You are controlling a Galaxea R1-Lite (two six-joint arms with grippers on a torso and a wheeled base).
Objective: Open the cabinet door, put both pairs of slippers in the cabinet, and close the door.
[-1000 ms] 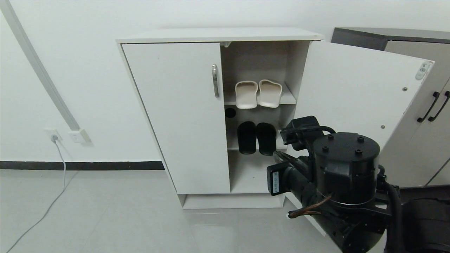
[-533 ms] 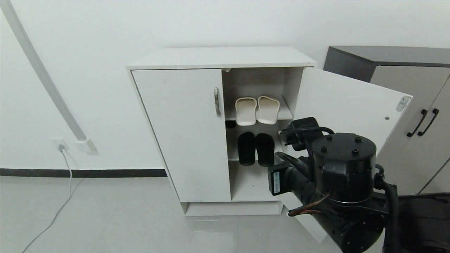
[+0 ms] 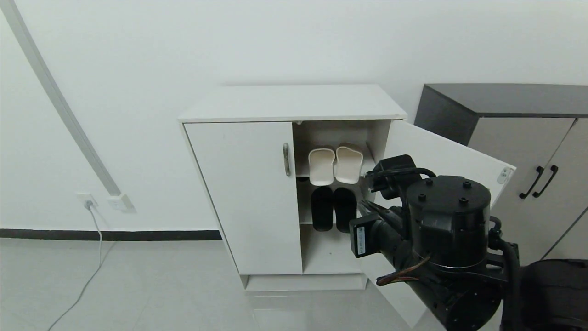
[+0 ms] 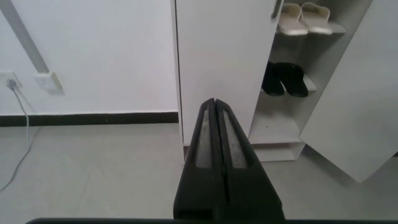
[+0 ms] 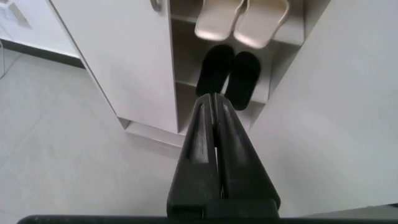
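Head view: white slippers [image 3: 334, 165] are seen on the upper shelf and black slippers [image 3: 334, 208] on the shelf below, both pairs inside the cabinet [image 3: 294, 103].
Open leaf: the door [image 3: 441, 156] is swung wide, and closing it is judged the one step left.
Right arm: right gripper [image 5: 216, 99] is pressed together and empty, beside the door's inner face.
Left arm: left gripper [image 4: 214, 102] is pressed together and empty, held back from the cabinet.
Risk: the door could be driven wider if it is pushed from the inner face, or slammed by a hard shove. It could also be blocked if the black slippers overhang their shelf.

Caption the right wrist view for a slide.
Shut right gripper faces open cabinet holding white slippers above black slippers.
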